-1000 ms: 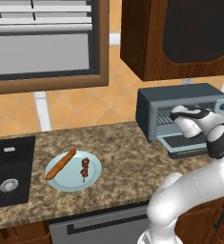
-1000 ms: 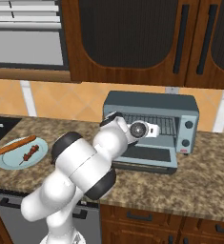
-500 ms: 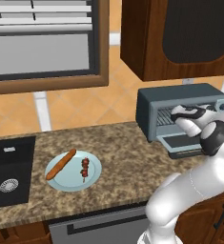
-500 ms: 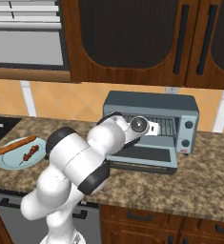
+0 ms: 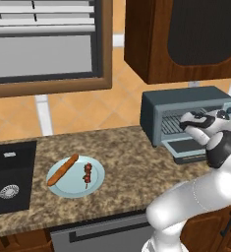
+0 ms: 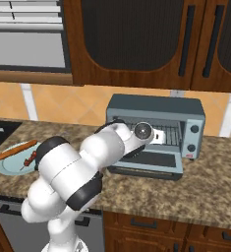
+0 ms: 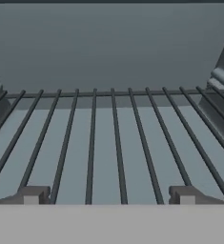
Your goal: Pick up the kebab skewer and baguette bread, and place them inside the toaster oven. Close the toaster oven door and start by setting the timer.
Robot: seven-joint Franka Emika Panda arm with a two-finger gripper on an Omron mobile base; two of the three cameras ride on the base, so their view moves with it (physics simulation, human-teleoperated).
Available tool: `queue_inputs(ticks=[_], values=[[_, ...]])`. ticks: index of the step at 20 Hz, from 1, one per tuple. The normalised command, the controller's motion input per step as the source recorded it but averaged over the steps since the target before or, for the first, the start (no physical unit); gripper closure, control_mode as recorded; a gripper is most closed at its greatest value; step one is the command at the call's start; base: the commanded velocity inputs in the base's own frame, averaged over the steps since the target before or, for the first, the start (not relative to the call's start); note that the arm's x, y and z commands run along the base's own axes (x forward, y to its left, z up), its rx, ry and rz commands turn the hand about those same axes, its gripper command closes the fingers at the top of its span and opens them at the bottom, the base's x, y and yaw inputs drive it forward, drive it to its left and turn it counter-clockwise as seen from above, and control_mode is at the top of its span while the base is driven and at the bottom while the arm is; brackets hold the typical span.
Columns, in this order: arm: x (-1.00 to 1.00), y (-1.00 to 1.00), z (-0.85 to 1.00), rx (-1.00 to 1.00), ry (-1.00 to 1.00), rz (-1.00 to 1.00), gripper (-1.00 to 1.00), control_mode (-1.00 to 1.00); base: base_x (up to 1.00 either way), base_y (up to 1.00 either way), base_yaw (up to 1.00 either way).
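On the desk, the plate left of the toaster oven carries the baguette bread beside the kebab skewer, a sink lies further left, and the toaster oven door hangs open in front.

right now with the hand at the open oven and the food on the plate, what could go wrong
The open gripper sits just over the wire rack of the toaster oven; pulling out carelessly could snag a bar. The dropped door juts out below the arm and might get knocked. The kebab skewer and baguette bread lie close together, so grabbing one could nudge the other.
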Motion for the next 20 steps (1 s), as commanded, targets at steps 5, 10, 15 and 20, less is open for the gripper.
queue_inputs(ticks=[5, 10, 15, 20], values=[[-0.75, 0.00, -1.00, 0.00, 0.11, 0.00, -1.00, -1.00, 0.00, 0.00, 0.00], [-0.75, 0.00, -0.97, 0.00, 0.14, 0.00, -1.00, -1.00, 0.00, 0.00, 0.00], [-0.70, 0.00, -0.92, 0.00, 0.17, 0.02, -1.00, -1.00, 0.00, 0.00, 0.00], [-0.68, 0.00, -0.94, 0.00, 0.18, 0.03, -1.00, -1.00, 0.00, 0.00, 0.00]])
